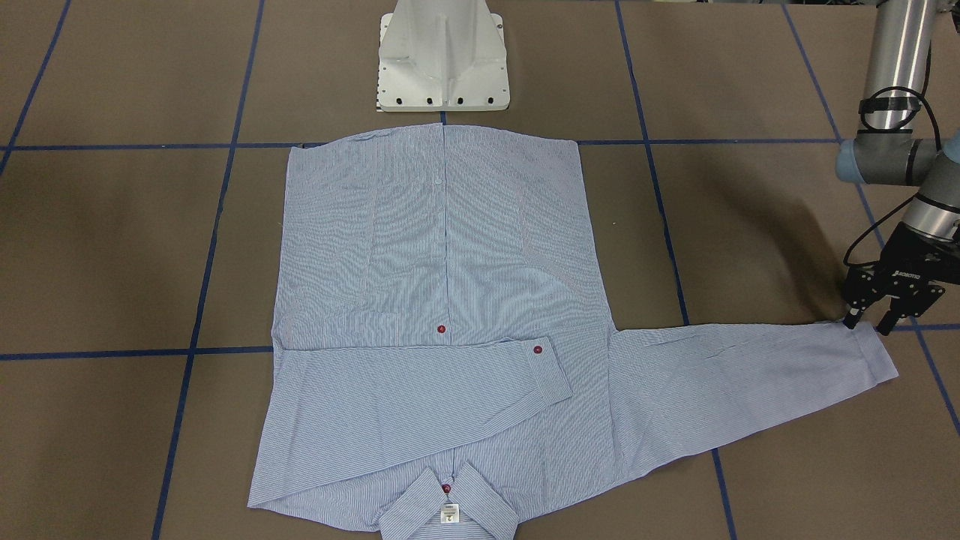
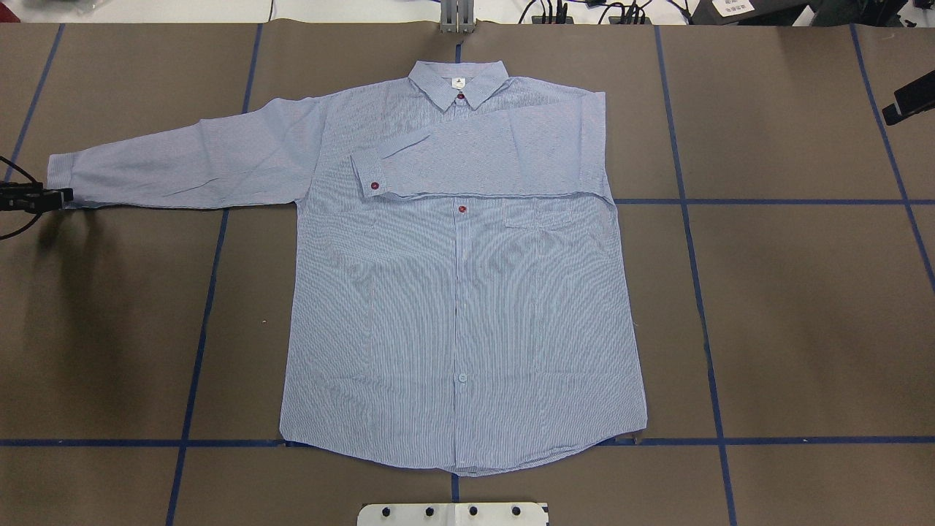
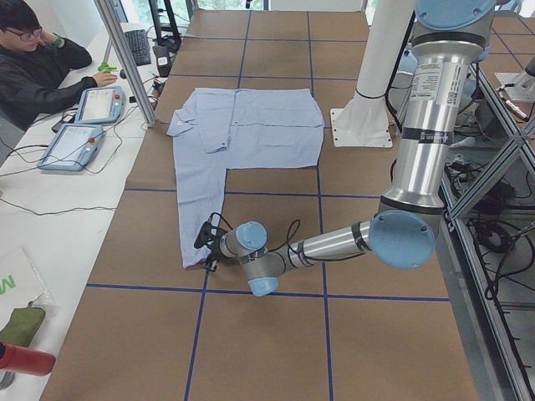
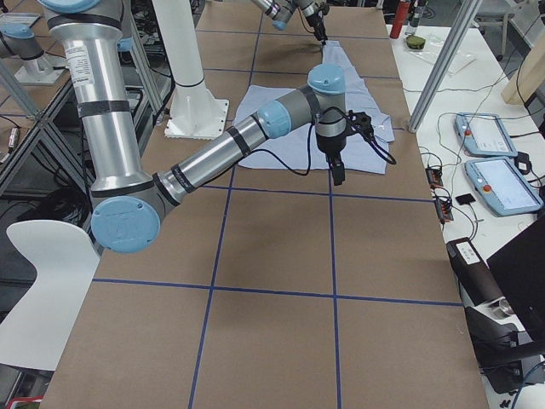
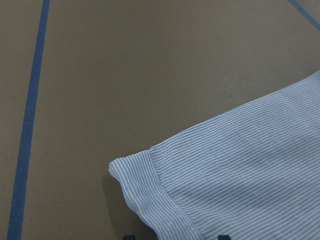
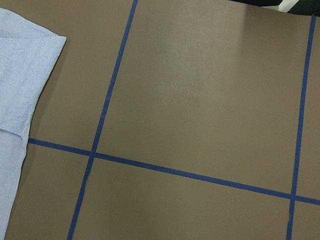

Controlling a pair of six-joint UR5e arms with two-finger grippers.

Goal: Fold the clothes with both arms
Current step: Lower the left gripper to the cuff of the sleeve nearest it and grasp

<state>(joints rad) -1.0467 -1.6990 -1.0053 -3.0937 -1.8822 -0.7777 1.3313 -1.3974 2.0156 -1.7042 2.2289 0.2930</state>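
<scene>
The light blue striped shirt [image 2: 460, 307] lies flat and buttoned on the brown table, collar [image 2: 458, 80] at the far side. One sleeve [image 2: 475, 161] is folded across the chest. The other sleeve [image 2: 182, 164] stretches straight out to my left. My left gripper [image 1: 870, 327] is open and low at that sleeve's cuff [image 1: 874, 360]; in the left wrist view the cuff [image 5: 145, 195] lies between the two fingertips. My right gripper [image 4: 338, 170] hangs raised off the shirt's other side, and only a black part [image 2: 908, 98] of it shows overhead. I cannot tell its state.
The white pedestal base [image 1: 442, 60] stands at the shirt's hem. Blue tape lines [image 6: 105, 100] grid the table. A person [image 3: 33, 67] sits at a side desk with two teach pendants [image 3: 88, 121]. A red cylinder [image 3: 25, 359] lies on that desk.
</scene>
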